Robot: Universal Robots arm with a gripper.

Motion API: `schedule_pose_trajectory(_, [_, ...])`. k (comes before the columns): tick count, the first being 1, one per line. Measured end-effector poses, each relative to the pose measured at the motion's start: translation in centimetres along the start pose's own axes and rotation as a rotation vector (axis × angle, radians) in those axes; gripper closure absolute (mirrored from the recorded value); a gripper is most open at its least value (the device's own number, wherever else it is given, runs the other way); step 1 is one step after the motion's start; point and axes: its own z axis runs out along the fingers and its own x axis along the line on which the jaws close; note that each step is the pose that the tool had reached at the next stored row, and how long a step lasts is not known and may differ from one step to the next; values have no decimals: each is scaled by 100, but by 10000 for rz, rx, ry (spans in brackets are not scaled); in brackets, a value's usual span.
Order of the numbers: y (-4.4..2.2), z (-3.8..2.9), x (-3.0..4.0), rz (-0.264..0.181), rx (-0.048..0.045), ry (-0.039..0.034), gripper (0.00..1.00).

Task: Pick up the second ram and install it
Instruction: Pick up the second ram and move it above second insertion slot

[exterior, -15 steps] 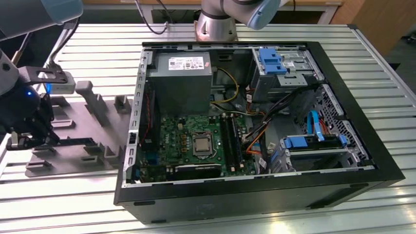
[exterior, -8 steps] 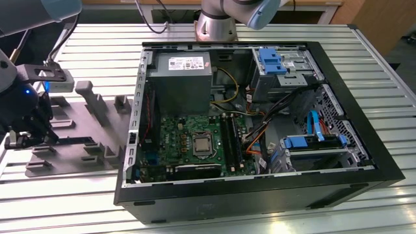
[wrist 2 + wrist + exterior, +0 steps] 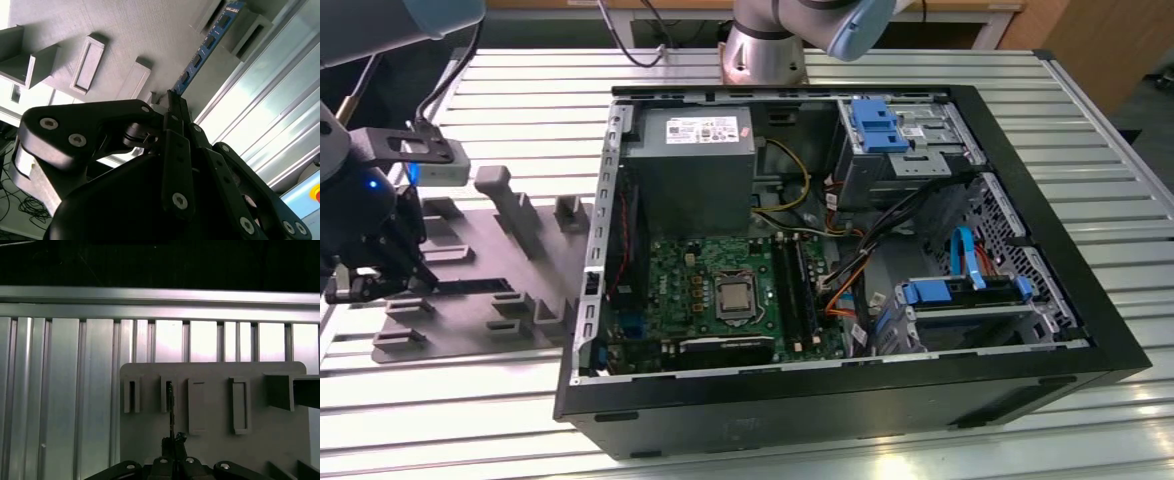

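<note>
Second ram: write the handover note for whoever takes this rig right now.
Gripper: shut on the near end of the ram, low over the fixture plate.
Ram: on edge, its far end above the posts of the plate, so lifted clear.
Case: open, to the exterior view's right of the plate. The slots lie beside the processor socket, and I cannot tell whether any is filled.
Done: the grasp, as far as both wrist views show.
Left: the ram is not in a slot.
</note>
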Motion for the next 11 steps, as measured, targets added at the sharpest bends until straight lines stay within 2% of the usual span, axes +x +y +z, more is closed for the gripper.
schedule_pose_trajectory(11, [2,-61,-1,-1,1,-1,88])
